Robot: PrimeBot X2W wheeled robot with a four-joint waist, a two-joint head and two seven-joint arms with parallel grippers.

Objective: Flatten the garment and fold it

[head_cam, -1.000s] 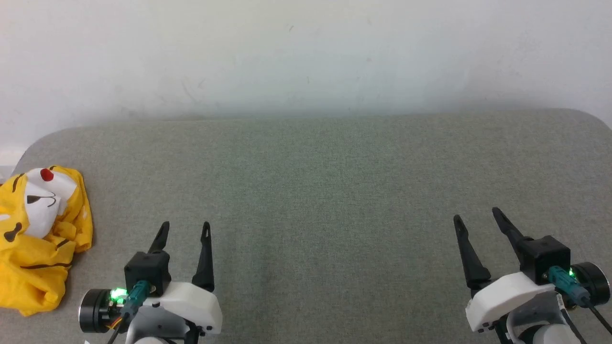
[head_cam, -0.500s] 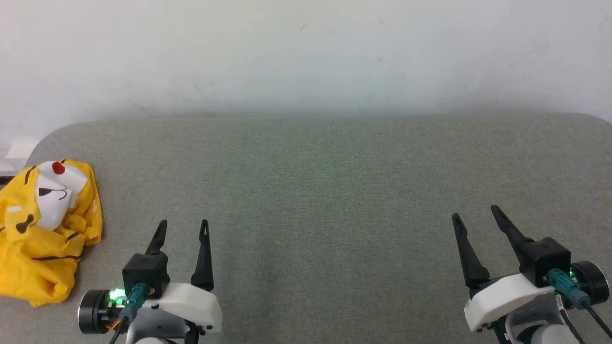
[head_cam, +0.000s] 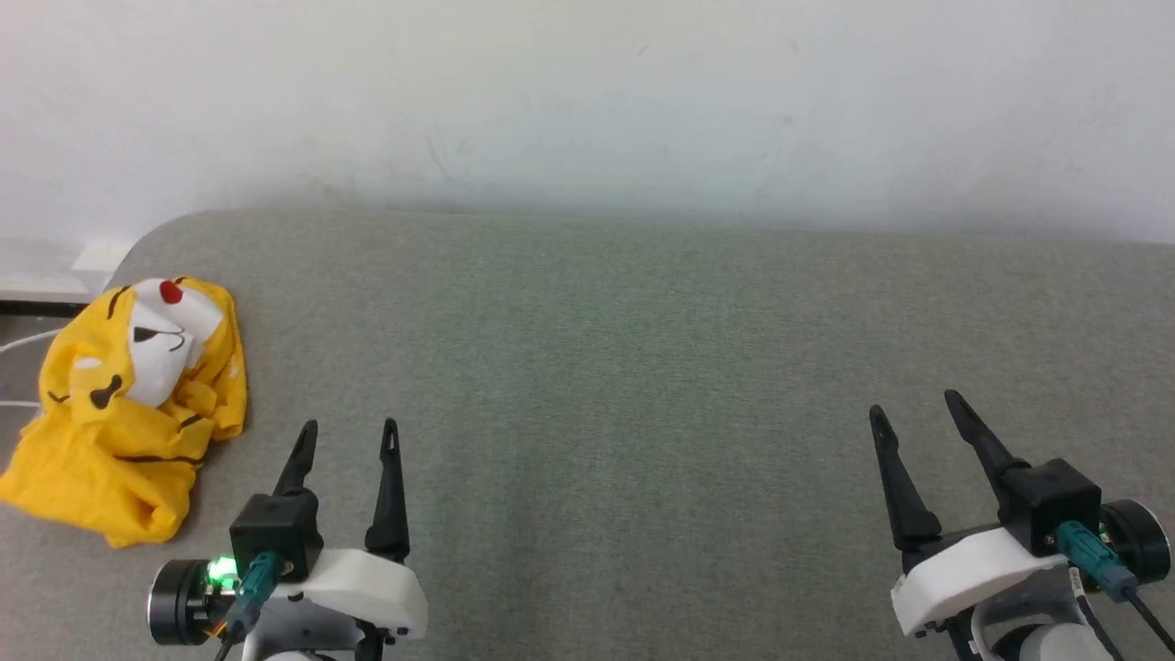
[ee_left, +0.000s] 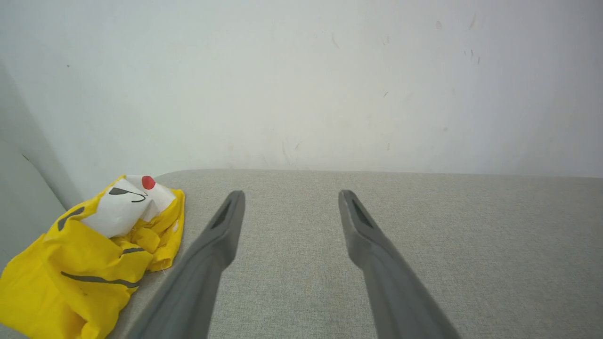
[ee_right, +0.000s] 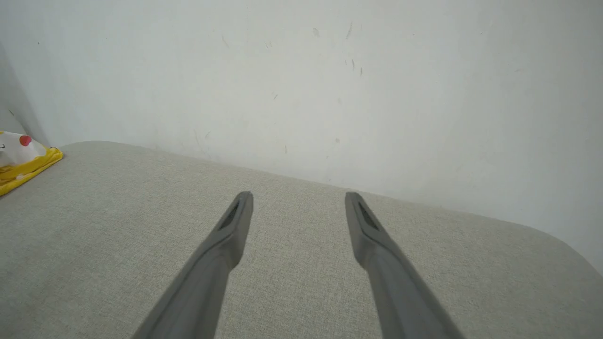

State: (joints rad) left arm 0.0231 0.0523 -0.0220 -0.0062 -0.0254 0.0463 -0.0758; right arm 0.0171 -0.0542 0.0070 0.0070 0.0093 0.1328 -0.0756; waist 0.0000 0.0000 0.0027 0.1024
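The garment [head_cam: 128, 413] is a bright yellow T-shirt with a white cartoon face patch, a red dot and black stripes, lying crumpled at the left end of the grey surface [head_cam: 643, 367]. It also lies at the lower left of the left wrist view [ee_left: 89, 254] and at the left edge of the right wrist view [ee_right: 19, 160]. My left gripper [head_cam: 349, 427] hovers open just right of it, nothing between its fingers. Far to the right, my right gripper [head_cam: 913, 404] stands open and empty.
A pale wall [head_cam: 587, 101] runs right behind the grey surface. The surface's rounded left end [head_cam: 138, 248] lies just past the garment, with a white ledge and cable [head_cam: 37, 275] beyond it. Its rounded right corner [ee_right: 565, 245] appears in the right wrist view.
The head camera has turned left, so the garment now sits further right and higher in the picture and more of the left end is in view. Both grippers stay open.
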